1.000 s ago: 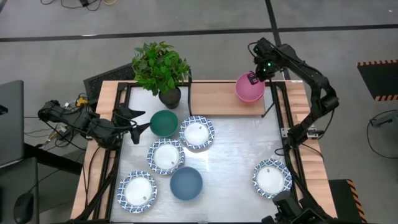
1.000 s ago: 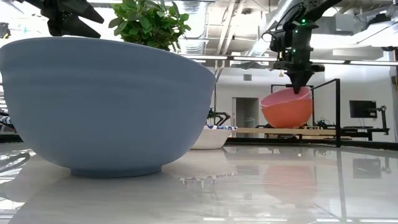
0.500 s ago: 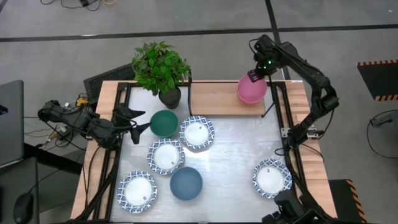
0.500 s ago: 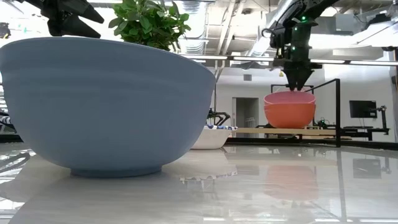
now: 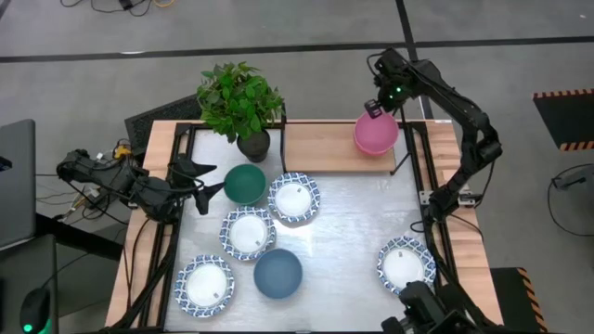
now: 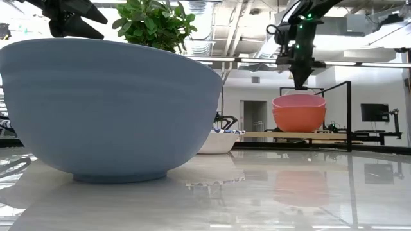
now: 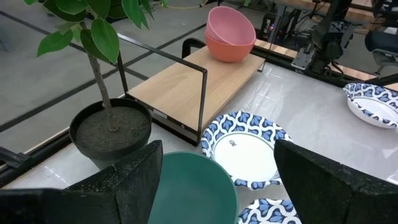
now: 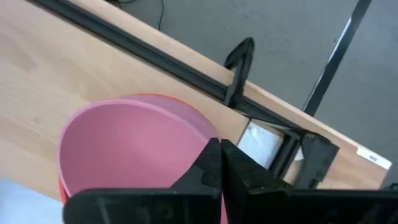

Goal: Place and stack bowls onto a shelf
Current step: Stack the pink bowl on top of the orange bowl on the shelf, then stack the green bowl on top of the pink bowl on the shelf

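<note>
Above the shelf (image 5: 327,146), the right end effector (image 5: 374,109) has closed just above the pink bowls (image 5: 375,134).

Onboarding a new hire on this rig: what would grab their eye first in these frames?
Probably the pink bowls, nested as a pair at the right end of the wooden shelf, with the right gripper shut just above them. Next, the leafy plant at the shelf's left end, and the spread of bowls on the metal tabletop, where the open left gripper sits beside the dark green bowl.
</note>
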Controlling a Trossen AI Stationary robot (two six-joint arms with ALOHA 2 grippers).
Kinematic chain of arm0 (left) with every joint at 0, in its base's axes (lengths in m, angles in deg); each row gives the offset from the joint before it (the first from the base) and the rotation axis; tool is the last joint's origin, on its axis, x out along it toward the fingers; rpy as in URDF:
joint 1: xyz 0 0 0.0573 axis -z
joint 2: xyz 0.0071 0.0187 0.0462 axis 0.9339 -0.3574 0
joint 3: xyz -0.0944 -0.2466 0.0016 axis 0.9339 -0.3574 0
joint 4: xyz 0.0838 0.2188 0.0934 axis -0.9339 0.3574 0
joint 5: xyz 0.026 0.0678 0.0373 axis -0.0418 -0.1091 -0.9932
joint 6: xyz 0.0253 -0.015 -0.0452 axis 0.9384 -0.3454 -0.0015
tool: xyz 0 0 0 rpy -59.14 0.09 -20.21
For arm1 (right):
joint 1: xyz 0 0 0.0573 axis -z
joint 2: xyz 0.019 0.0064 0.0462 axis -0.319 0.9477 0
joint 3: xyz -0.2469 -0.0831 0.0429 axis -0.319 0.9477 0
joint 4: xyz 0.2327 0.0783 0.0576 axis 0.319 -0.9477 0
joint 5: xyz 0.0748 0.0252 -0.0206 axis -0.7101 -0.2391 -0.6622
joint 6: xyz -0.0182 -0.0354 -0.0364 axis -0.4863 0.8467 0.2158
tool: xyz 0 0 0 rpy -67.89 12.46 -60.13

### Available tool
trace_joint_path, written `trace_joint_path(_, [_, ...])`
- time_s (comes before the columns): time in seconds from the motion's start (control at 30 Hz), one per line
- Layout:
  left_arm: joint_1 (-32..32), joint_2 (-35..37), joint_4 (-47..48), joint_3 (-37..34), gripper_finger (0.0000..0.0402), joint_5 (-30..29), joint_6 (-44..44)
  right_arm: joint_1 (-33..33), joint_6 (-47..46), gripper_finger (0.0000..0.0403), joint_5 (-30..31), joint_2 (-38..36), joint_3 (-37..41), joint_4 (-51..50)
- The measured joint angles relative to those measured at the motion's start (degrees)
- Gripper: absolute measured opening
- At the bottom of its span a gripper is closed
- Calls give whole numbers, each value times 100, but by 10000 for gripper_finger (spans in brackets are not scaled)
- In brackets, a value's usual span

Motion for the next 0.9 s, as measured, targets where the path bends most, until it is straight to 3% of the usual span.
trace_joint_path(0.17, [1, 0, 0, 0, 293, 0, -2, -48, -91, 45, -2, 259, 0, -12])
trace_joint_path(0.5, [0, 2, 2, 0, 293, 2, -20, -77, 7, 20, 10, 526, 4, 30])
trace_joint_path(0.7, [1, 0, 1, 0, 293, 2, -65, -71, -28, 42, 16, 524, 4, 41])
trace_joint_path(0.8, [0, 0, 0, 0, 293, 4, -90, -181, 2, 48, -253, 427, 4, 31])
trace_joint_path(0.9, [0, 0, 0, 0, 293, 4, -90, -476, 5, 49, -913, 240, 4, 29])
